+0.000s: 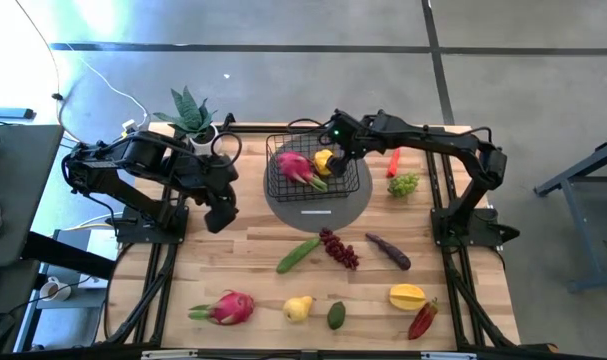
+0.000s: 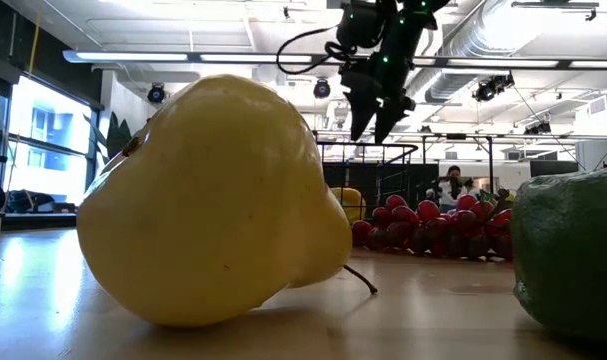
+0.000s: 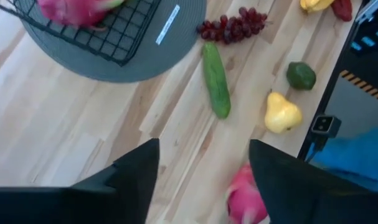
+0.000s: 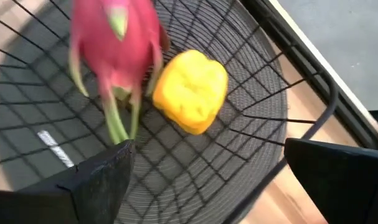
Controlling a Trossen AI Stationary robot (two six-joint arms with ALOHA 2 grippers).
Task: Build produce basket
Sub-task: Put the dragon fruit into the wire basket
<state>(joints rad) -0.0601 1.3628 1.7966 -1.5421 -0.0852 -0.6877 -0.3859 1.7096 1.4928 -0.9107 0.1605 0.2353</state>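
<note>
Right gripper (image 1: 335,160): hovering over the basket (image 1: 283,180) at upper centre, jaws gaping wide, gripping nothing.
Left gripper (image 1: 220,215): waiting centre-left above the table (image 1: 253,290), jaws spread, empty.
Basket: holding a dragon fruit (image 1: 295,166) and a yellow fruit (image 1: 324,160).

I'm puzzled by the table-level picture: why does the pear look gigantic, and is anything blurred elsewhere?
Low view: the yellow pear lies close to the lens, so it looms; bright ceiling lights glare behind. Right wrist view: the dragon fruit in the basket is smeared, the yellow fruit sharper.
</note>
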